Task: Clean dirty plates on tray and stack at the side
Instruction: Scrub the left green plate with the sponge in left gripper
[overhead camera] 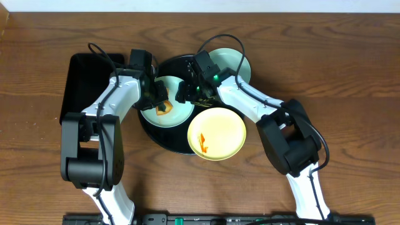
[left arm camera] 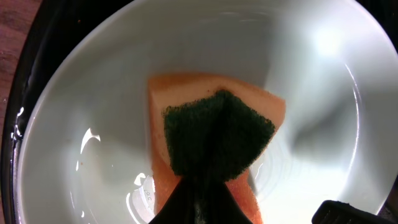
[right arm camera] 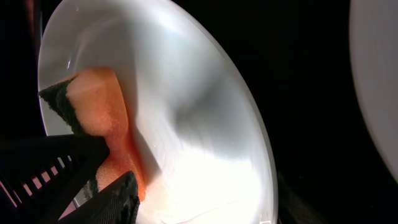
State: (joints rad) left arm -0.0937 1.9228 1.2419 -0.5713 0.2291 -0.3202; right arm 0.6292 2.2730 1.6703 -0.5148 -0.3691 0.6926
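The round black tray (overhead camera: pixel 164 139) holds a pale blue-green plate (overhead camera: pixel 178 112) at its left. My left gripper (overhead camera: pixel 160 99) is shut on an orange sponge with a green scouring pad (overhead camera: pixel 164 110) and presses it on this plate (left arm camera: pixel 93 93); the sponge (left arm camera: pixel 217 124) sits under the fingers (left arm camera: pixel 199 202). My right gripper (overhead camera: pixel 187 92) is at the plate's right rim; one finger lies over the plate (right arm camera: pixel 205 124), the other is lost in the dark. A yellow plate (overhead camera: pixel 222 125) with an orange smear overlaps the tray's front right. A second blue-green plate (overhead camera: pixel 234 62) lies at the back right.
A rectangular black tray (overhead camera: pixel 84 81) lies left of the round tray, under the left arm. The two arms meet over the round tray. The wooden table (overhead camera: pixel 350 75) extends right and left.
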